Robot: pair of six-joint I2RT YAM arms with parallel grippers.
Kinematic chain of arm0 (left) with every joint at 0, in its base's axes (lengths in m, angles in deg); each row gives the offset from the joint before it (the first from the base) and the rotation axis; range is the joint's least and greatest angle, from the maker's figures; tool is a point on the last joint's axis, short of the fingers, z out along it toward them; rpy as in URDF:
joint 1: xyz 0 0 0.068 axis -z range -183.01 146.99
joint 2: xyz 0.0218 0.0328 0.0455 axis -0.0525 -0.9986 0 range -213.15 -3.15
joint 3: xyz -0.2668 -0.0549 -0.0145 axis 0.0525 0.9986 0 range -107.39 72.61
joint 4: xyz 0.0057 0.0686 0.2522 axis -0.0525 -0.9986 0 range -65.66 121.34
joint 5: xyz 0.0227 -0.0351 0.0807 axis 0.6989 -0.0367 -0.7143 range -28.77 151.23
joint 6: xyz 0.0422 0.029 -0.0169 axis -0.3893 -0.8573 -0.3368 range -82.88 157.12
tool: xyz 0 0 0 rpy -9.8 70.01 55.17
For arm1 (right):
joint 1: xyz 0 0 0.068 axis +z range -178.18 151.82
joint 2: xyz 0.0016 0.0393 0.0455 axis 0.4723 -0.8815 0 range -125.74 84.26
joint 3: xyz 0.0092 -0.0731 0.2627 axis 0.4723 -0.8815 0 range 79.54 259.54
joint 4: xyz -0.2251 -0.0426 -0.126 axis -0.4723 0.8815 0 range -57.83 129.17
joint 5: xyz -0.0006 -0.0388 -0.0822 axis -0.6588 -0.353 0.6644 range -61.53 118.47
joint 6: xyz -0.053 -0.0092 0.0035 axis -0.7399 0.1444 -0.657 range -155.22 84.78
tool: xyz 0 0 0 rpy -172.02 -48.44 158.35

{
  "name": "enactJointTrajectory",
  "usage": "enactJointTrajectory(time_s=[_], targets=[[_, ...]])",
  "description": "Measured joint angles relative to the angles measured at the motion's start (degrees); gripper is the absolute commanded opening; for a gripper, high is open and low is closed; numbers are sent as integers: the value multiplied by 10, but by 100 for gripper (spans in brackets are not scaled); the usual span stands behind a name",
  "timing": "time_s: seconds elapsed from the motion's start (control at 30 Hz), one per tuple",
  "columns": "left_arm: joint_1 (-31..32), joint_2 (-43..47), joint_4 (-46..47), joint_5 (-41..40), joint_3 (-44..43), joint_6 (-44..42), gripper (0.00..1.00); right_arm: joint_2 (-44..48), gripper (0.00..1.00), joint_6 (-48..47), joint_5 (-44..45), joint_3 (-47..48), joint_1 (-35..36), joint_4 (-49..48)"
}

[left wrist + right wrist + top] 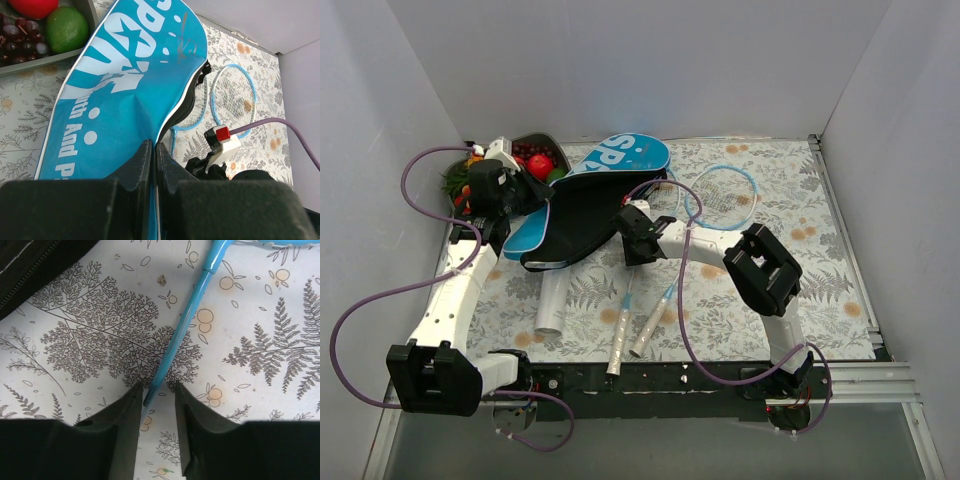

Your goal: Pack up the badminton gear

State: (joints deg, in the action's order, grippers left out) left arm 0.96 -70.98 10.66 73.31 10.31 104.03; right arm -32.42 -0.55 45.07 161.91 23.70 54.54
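Your left gripper (154, 145) clenches the floppy blue fabric racket bag (125, 90); your right gripper (157, 387), fingers parted, straddles the light-blue racket shaft (187, 322), which is probably slick, so squeeze there

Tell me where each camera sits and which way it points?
Top external: fixed above and behind, looking down at the table; left arm and right arm show, bases at bottom.
Left wrist: on the left arm, looking past the left gripper, shut on the blue bag, toward the racket heads.
Right wrist: on the right arm, looking down at the table; the right gripper straddles a racket shaft, jaws open.
Shared: top and left wrist both show the blue bag and fruit tray.
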Motion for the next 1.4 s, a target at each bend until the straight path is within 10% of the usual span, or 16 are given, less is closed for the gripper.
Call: enactJointTrajectory(time_s=[0.17,1.4], targets=[[0,0,1,5,0,0,0,-2,1,2,23,1,1,10],[29,0,19,-12,11,2,0,388,1,-4,97,-261,-18,137]])
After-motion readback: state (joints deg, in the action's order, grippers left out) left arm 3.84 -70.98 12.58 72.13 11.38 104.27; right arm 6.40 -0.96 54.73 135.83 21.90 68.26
